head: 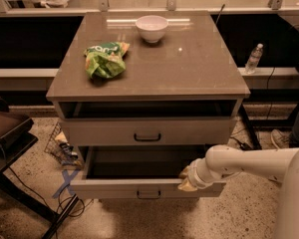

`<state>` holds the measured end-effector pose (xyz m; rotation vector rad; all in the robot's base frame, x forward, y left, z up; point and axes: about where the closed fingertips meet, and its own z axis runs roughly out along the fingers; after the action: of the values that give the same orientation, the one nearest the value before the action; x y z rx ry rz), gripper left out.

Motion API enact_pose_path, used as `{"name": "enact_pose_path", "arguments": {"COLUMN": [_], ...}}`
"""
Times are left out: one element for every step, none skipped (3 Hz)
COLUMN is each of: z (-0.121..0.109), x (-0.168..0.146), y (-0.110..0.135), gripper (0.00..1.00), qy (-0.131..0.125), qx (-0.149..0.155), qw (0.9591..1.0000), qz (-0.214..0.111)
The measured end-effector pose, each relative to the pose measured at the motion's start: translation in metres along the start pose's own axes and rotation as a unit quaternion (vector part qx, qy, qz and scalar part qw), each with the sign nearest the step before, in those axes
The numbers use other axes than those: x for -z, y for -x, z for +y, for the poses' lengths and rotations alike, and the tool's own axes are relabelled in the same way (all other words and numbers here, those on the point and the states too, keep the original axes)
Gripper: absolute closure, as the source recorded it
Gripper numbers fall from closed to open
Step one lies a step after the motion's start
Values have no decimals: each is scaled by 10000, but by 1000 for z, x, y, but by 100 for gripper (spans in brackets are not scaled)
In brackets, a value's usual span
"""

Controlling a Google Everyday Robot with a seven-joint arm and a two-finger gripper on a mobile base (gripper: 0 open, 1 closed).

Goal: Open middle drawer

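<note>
Middle drawer (107,188), grey-beige, pulled out; gripper (188,179) at its front rim.

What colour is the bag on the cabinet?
The bag is green (camera view); the end effector is at the pulled-out drawer.

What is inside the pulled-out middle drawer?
The middle drawer shows only a bare dark floor; its rear is hidden under the drawer above, its front right corner by the gripper.
</note>
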<state>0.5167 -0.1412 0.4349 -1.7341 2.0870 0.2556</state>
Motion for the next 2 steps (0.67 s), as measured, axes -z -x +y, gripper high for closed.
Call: {"name": "enact_pose_path", "arguments": {"z": [26, 27], "x": [10, 5], "y": [-15, -14], "gripper": [100, 100], "qy": [85, 113], "qx": [-177, -179], "qw": [9998, 9997], "qz": [84, 96]}}
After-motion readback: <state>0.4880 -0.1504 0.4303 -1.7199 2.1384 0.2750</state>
